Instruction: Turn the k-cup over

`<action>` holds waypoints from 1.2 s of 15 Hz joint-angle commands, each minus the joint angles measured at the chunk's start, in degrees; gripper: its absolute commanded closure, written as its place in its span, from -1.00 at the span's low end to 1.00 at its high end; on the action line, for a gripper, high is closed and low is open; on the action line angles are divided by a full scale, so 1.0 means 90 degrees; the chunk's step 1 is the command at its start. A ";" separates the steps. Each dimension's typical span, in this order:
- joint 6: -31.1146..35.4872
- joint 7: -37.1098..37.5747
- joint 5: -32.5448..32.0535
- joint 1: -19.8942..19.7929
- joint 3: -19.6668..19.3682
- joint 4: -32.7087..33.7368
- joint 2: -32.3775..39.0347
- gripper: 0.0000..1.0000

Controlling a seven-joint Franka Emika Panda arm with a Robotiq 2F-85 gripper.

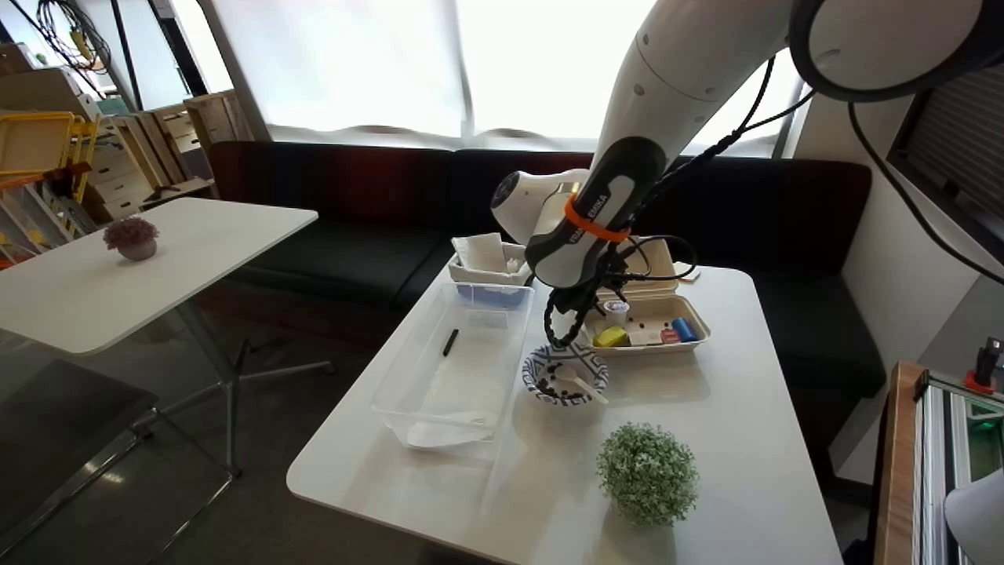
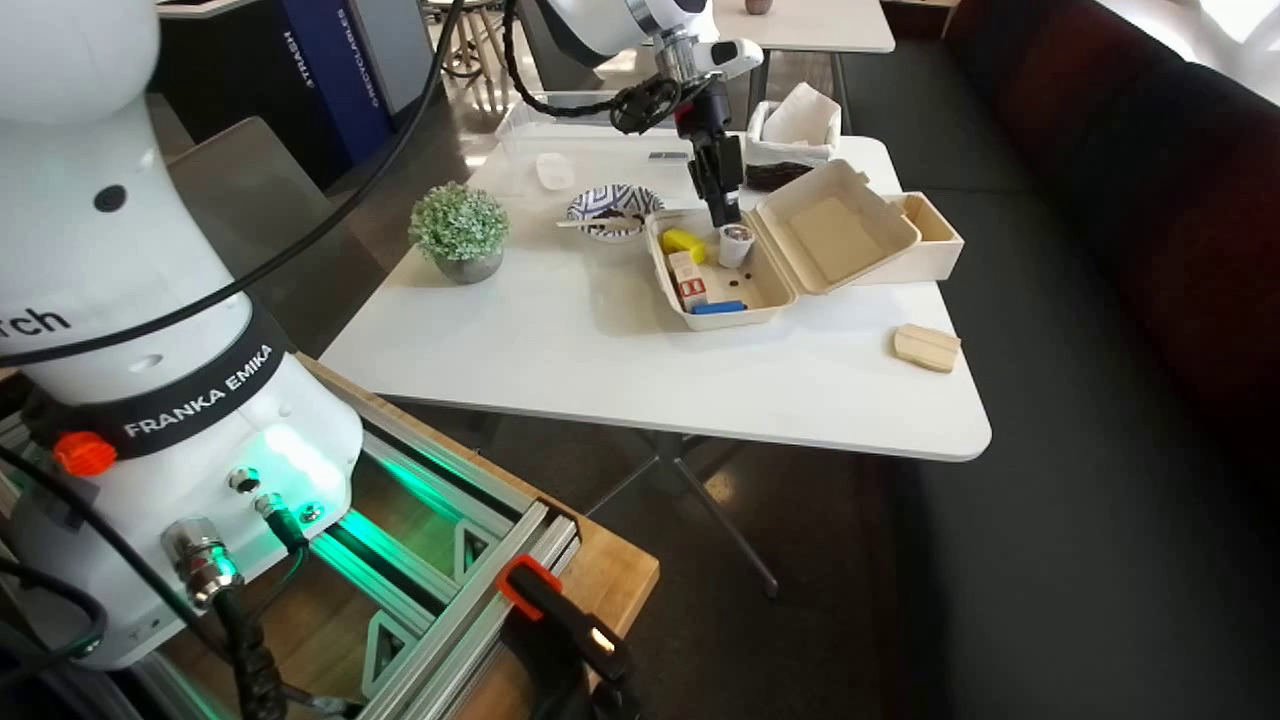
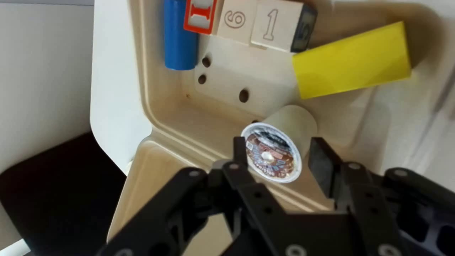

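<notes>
The end effector (image 3: 279,156) stands spread, jaws well apart, near the k-cup (image 3: 278,145); contact is unclear. The k-cup sits upright in the container (image 3: 213,113), printed lid up.

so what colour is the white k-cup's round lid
Round lid: mostly brown, edged white; wrist view best.

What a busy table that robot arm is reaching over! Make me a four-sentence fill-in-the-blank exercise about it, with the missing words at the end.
1. The k-cup stands in the box with its printed lid facing ____.
2. The tool is ____, its fingers spread apart.
3. Beside the red-framed block, the cylinder is coloured ____.
4. The plant on the same table has ____ leaves.

Missing words: up; open; blue; green.
</notes>
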 commanded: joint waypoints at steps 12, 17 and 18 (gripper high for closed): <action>0.0182 -0.1361 0.1442 -0.1599 0.0938 -0.1377 -0.2370 -1.00; 0.0446 -0.2967 0.2799 -0.2335 0.1123 -0.2147 -0.3237 -1.00; 0.0109 -0.2411 0.2316 -0.2079 0.0952 -0.1588 -0.2819 -1.00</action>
